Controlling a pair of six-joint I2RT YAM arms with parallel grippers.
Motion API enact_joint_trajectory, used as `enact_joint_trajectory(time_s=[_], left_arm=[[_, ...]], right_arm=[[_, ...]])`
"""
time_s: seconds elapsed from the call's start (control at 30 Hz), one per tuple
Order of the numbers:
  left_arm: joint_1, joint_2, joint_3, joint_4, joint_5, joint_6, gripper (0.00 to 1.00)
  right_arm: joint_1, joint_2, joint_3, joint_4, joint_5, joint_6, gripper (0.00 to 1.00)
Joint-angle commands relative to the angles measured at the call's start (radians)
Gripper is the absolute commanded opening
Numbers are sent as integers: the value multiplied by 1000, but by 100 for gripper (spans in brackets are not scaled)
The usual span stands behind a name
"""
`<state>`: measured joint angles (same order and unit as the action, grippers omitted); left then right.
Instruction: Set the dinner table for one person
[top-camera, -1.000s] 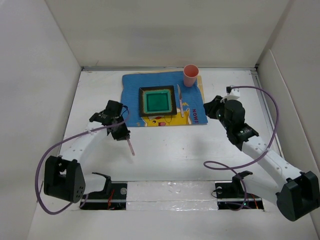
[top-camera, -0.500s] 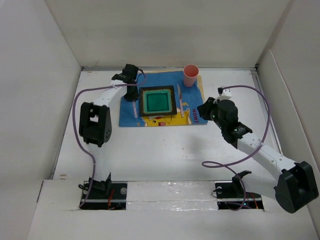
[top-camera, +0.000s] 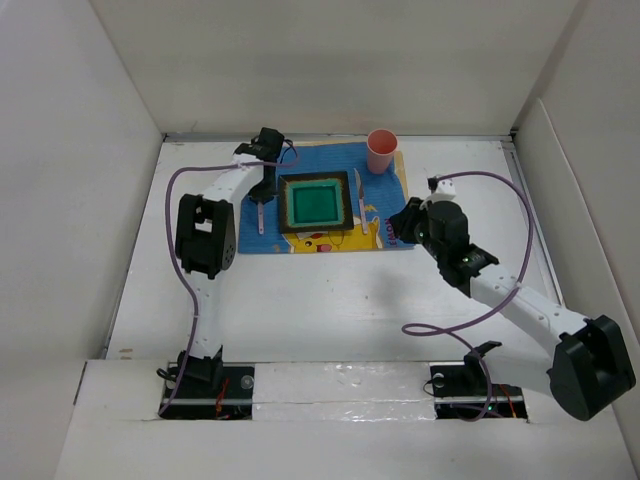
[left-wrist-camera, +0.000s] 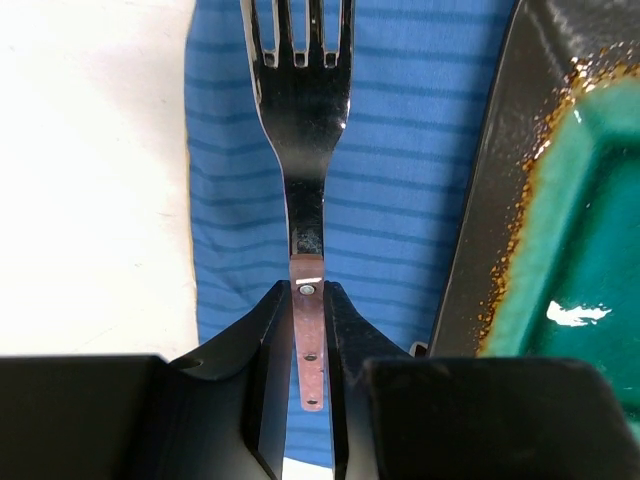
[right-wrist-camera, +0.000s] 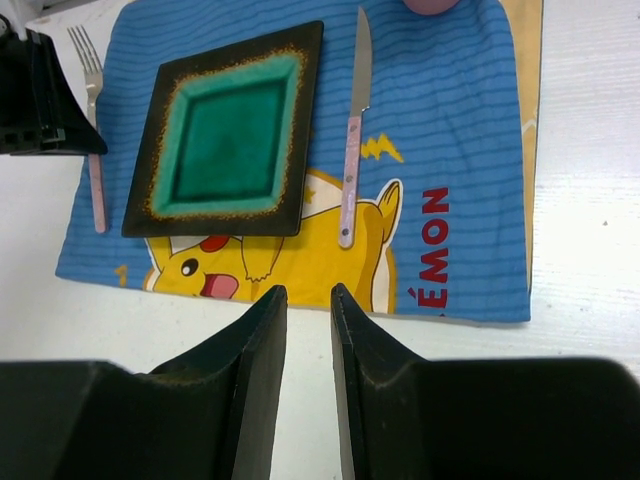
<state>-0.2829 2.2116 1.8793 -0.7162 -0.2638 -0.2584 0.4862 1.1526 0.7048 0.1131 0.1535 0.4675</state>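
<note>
My left gripper (top-camera: 263, 192) is shut on the pink handle of a steel fork (left-wrist-camera: 305, 120). The fork (top-camera: 261, 218) lies along the left strip of the blue cartoon mat (top-camera: 385, 215), tines pointing away, just left of the square black-and-green plate (top-camera: 316, 202). I cannot tell whether the fork touches the cloth. A pink-handled knife (right-wrist-camera: 352, 150) lies on the mat right of the plate (right-wrist-camera: 228, 130). A pink cup (top-camera: 381, 151) stands at the mat's far right corner. My right gripper (top-camera: 405, 222) hovers at the mat's near right edge, slightly open and holding nothing (right-wrist-camera: 309, 290). The white dinner table (top-camera: 330, 300) carries it all.
White walls (top-camera: 80, 150) enclose the table on three sides. Purple cables (top-camera: 520, 230) loop from both arms. The arm bases (top-camera: 210, 375) sit at the near edge.
The left arm carried the fork from the near-left table up to the mat's left strip beside the plate. The right gripper crept a little left toward the mat.
</note>
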Motion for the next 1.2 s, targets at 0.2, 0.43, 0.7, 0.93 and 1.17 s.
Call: enact_joint_trajectory(time_s=[0.2,0.43,0.7,0.93,1.17], left_arm=[[-4,49,47,-37,-12,19,0],[-4,56,50,-26,12,13,0],[-4,54,-6,-6,5,-5,5],[-4,0,-69,20,-52,-28,32],[-4,-130,-63,23,9,-59,42]], right_arm=[[23,19,42,33,50,-15,30],[32,30,45,34,54,-18,30],[41,26,52,20,84,-24,31],[41,10,39,29,121,-18,34],[41,-17,21,40,144,-13,38]])
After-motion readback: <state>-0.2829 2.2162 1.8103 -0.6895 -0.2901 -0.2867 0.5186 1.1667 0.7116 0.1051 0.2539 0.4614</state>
